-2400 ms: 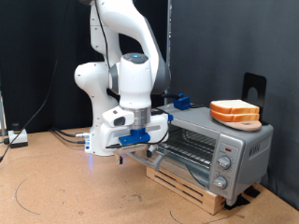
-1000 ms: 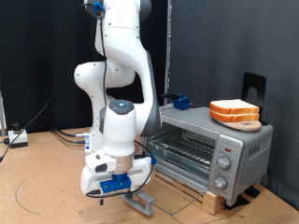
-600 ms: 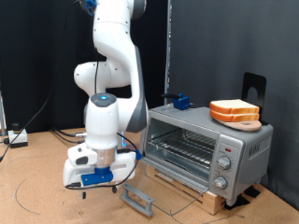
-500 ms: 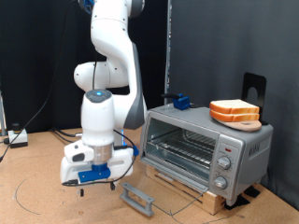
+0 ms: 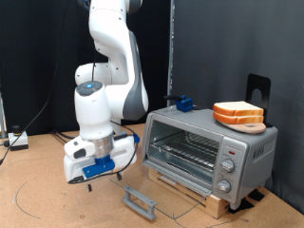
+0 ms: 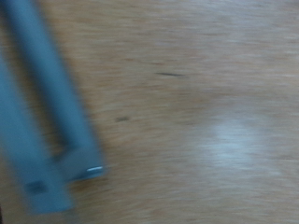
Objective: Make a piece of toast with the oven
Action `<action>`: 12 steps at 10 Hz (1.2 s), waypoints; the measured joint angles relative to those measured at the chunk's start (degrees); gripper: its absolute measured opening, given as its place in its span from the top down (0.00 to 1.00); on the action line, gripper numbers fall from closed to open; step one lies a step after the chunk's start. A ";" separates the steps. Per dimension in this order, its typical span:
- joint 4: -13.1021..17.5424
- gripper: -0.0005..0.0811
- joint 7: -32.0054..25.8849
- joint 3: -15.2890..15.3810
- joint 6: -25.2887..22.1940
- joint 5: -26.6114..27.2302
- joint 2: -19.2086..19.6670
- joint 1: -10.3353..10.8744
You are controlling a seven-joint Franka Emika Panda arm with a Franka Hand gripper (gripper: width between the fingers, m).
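The oven [image 5: 209, 152] door is seen lowered; toast [image 5: 238, 114] lies unloaded atop the oven, beyond the empty pincer [image 5: 90, 183], whose spread cannot be told.

The white arm rises tall at the exterior view's left of centre, folds at a rounded elbow and bends down to a low wrist. The tool [image 5: 90, 182] hangs close above the tabletop [image 5: 38, 190], its white hand block tilted, blue parts at the underside. Short dark fingers [image 5: 91, 184] point down. Nothing shows between them. The wrist view is blurred.
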 joint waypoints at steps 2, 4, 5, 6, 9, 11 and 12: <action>0.24 0.01 -7.30 -0.24 -8.30 5.64 -4.35 -0.42; 0.50 0.01 -9.29 -0.86 -15.91 6.53 -8.41 -0.62; 0.50 0.01 -9.44 -1.06 -18.62 6.52 -10.48 -0.69; 0.47 0.01 -9.44 -1.14 -20.65 6.44 -12.48 -0.75; -1.23 0.01 -7.38 -1.01 -22.74 2.35 -19.11 -0.85; -1.16 0.01 -9.84 -1.04 -23.73 5.36 -19.05 -0.49; -0.82 0.01 -13.65 -1.05 -27.20 8.46 -19.70 0.17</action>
